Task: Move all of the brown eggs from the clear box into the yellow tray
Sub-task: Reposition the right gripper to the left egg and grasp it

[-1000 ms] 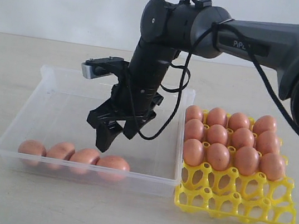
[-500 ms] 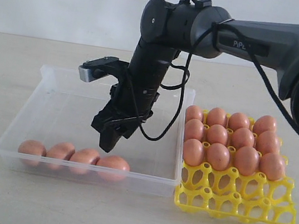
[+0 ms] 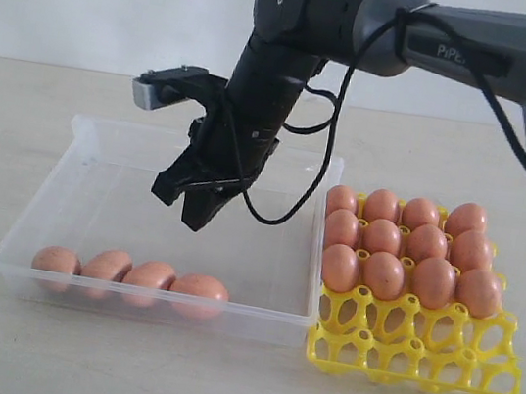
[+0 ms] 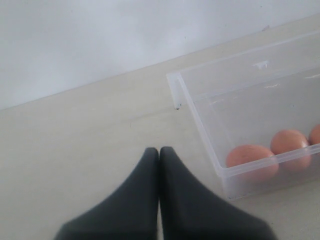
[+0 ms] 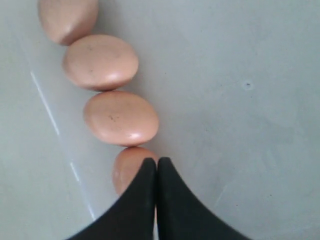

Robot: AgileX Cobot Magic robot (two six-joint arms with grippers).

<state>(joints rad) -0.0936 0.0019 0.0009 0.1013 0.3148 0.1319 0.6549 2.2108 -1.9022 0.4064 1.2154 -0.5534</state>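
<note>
Several brown eggs lie in a row against the front wall of the clear box; the right wrist view shows them just beyond the fingertips. My right gripper hangs above the box's middle, shut with nothing in it, well clear of the eggs. The yellow tray stands right of the box, with several eggs filling its three back rows and open cups in front. My left gripper is shut and empty over bare table beside the box.
A black cable loops down from the right arm, which reaches in from the right above the tray. The wrist camera block juts out left of the gripper. A white wall stands behind the table.
The right gripper's jaws went from wide open to shut with nothing between them, and it rose and shifted a little left. The eggs have not moved.
</note>
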